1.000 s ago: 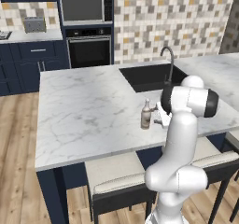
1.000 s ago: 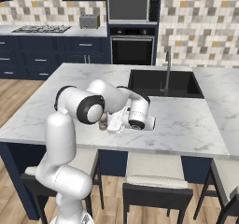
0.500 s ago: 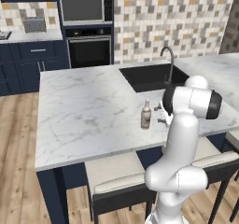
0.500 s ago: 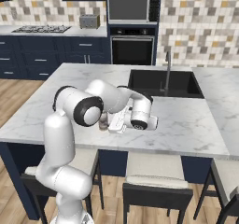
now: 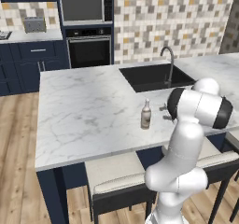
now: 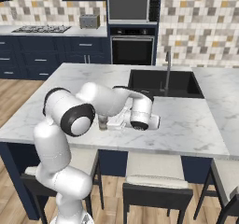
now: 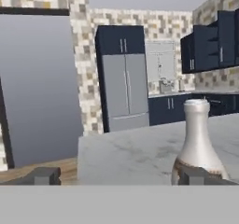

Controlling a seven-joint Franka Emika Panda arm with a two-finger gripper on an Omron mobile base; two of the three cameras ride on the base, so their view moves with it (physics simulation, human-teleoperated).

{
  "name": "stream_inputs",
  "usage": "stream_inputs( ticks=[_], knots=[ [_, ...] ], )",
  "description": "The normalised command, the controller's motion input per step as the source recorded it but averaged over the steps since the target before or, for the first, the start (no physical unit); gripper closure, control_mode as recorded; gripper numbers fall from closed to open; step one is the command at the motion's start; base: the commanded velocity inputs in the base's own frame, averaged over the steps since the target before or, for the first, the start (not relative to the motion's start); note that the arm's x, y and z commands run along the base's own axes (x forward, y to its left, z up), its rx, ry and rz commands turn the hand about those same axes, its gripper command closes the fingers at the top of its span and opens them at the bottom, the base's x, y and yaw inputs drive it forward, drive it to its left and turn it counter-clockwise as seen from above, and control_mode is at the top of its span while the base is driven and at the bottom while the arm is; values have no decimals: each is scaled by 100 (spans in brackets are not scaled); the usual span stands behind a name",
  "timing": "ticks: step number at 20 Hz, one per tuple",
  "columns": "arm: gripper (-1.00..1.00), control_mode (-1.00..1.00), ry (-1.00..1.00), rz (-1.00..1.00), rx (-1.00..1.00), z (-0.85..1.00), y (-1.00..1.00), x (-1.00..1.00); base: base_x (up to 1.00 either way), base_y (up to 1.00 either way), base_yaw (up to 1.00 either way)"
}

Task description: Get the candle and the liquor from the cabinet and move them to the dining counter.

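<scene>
The liquor (image 5: 146, 114) is standing upright on the dining counter (image 5: 84, 115), near the front edge and a bit short of the black sink (image 5: 154, 76). The gripper (image 7: 121, 176) is right beside the bottle with its jaws spread wide apart — not clamped on anything.

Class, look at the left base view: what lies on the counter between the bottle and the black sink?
Nothing: between the bottle and the sink there is bare marble counter.
</scene>
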Motion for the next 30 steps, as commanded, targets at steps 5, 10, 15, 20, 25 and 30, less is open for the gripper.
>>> stream_inputs(
  ticks=[5, 10, 15, 20, 25, 30],
  knots=[
    [-100, -100, 32, -15, -1, 36, 11, -42, 0, 0, 0],
    [-100, -100, 30, -19, -10, 32, 16, -37, 0, 0, 0],
    [-100, -100, 36, -15, -14, 37, 13, -35, 0, 0, 0],
    [-100, -100, 41, -15, -14, 36, 10, -35, 0, 0, 0],
    [-100, -100, 35, -13, -26, 21, 16, -39, 0, 0, 0],
    [-100, -100, 32, -13, -27, 16, 16, -41, 0, 0, 0]
  ],
)
